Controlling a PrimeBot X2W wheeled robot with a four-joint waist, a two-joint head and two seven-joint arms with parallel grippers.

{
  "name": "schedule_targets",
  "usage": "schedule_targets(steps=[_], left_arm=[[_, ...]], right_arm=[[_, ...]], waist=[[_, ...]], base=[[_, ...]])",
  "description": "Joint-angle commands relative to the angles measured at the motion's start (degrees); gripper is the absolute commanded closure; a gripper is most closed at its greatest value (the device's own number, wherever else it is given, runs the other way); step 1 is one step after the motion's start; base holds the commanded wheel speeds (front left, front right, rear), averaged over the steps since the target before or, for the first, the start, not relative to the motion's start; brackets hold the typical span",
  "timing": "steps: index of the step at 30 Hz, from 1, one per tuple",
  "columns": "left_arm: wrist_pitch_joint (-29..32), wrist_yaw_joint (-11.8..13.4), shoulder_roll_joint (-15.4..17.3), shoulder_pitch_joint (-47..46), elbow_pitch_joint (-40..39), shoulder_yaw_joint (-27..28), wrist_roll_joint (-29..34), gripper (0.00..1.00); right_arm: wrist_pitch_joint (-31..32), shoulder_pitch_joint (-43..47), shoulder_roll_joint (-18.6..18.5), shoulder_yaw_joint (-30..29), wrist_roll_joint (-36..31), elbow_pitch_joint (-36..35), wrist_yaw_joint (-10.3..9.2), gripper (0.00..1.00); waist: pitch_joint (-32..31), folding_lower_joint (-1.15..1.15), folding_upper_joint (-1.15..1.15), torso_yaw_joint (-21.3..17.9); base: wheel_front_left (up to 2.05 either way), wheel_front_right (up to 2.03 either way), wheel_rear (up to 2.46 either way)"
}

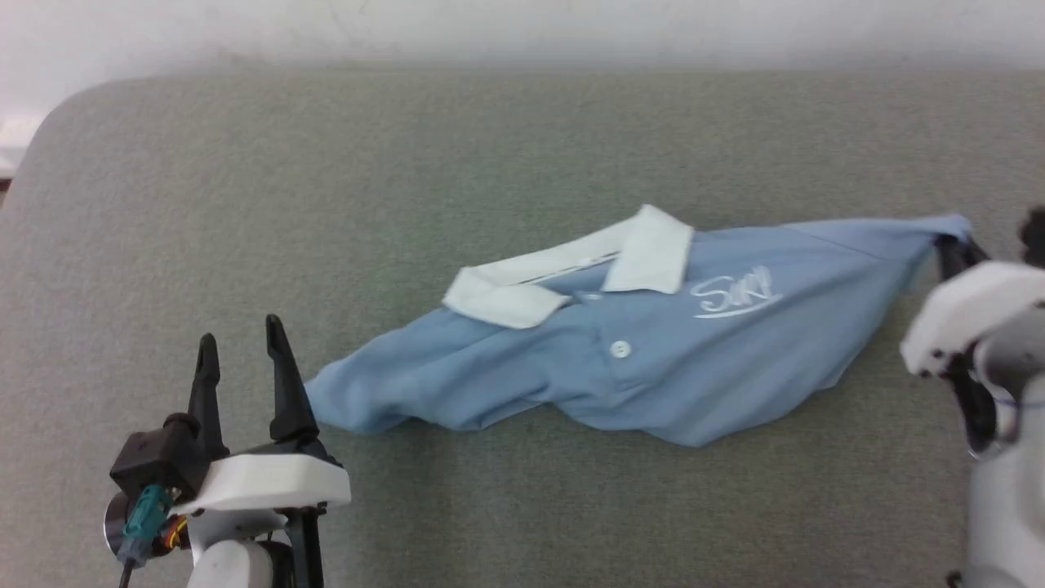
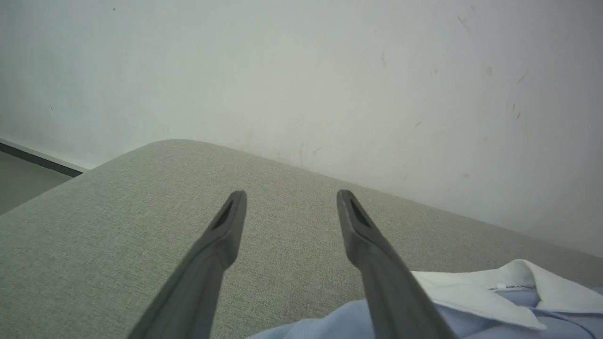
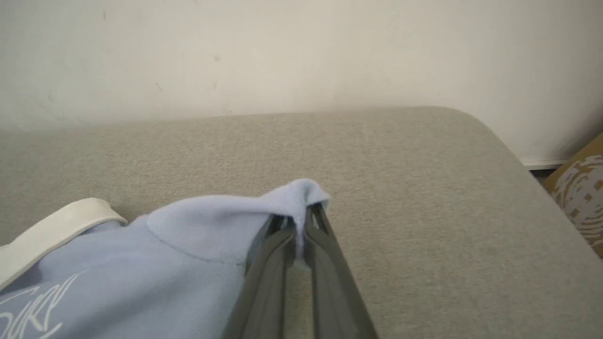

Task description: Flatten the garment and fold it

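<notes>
Right now the light blue polo shirt lies rumpled mid-frame in the head view on the grey fabric desk. The right tool is clenched on its right-hand corner. The left tool, at lower left, stands spread and empty just beside the shirt's left end.

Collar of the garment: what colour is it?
White collar on the light blue garment; head view shows it best.

Logo (white script) on the garment runs off the right wrist view
</notes>
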Motion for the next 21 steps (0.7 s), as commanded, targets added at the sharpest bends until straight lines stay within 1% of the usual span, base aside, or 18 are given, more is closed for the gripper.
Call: schedule_targets(steps=[1, 3, 5, 8, 10, 15, 16, 17, 18, 21], left_arm=[[-0.3, -0.3, -0.3, 0.6, 0.3, 0.0, -0.1, 0.00], [-0.3, -0.4, -0.3, 0.7, 0.5, -0.1, 0.0, 0.00], [-0.3, -0.5, -0.3, 0.7, 0.7, -0.1, 0.0, 0.00], [-0.3, -0.5, -0.3, 0.8, 1.0, -0.1, -0.1, 0.00], [-0.3, -0.7, -0.3, 0.7, 1.4, -0.2, -0.1, 0.00], [-0.3, -1.1, -0.3, 0.6, 2.9, -0.2, -0.1, 0.00], [-0.3, -1.2, -0.3, 0.6, 3.4, -0.2, 0.0, 0.00], [-0.3, -1.2, -0.3, 0.6, 4.1, -0.3, 0.0, 0.00], [-0.2, -1.2, -0.2, 0.5, 4.8, -0.3, 0.0, 0.00], [1.7, -0.5, 0.3, 0.2, 6.6, -0.4, 0.1, 0.00]], right_arm=[[-0.8, 1.6, -0.2, -1.2, -1.0, -1.2, -0.08, 1.00], [-1.8, 4.0, -0.2, -3.8, -2.7, -4.1, -0.08, 1.00], [-1.7, 6.3, -0.2, -6.5, -2.5, -5.8, -0.08, 1.00], [0.8, 9.7, -0.2, -9.1, -0.8, -5.2, -0.08, 1.00], [3.2, 11.8, -0.2, -9.3, 1.0, -3.7, -0.08, 1.00], [8.2, 15.6, -0.2, -6.7, 6.5, -0.1, -0.08, 1.00], [8.5, 16.1, -0.2, -6.2, 7.3, 0.2, -0.08, 0.74], [8.6, 16.7, -0.2, -5.7, 7.8, 0.4, -0.08, 0.40], [8.6, 17.3, -0.2, -5.4, 8.4, 0.5, -0.08, 0.00], [7.7, 19.0, -0.2, -4.8, 9.4, -0.4, -0.08, 0.00]], waist=[[-1.6, 0.00, -0.01, -2.0], [-1.8, 0.00, -0.01, -2.9], [-1.9, 0.00, -0.01, -3.7], [-1.9, 0.00, -0.01, -5.0], [-1.8, 0.00, -0.01, -5.7], [-1.9, 0.00, -0.01, -7.3], [-1.9, 0.00, -0.01, -7.6], [-2.0, 0.00, -0.01, -7.9], [-2.0, 0.00, -0.01, -8.2], [-2.1, 0.00, -0.01, -9.1]], base=[[0.00, 0.00, 0.00], [0.00, 0.00, 0.00], [0.00, 0.00, 0.00], [0.00, 0.00, 0.00], [0.00, 0.00, 0.00], [0.00, 0.00, 0.00], [0.00, 0.00, 0.00], [0.00, 0.00, 0.00], [0.00, 0.00, 0.00], [0.00, 0.00, 0.00]])
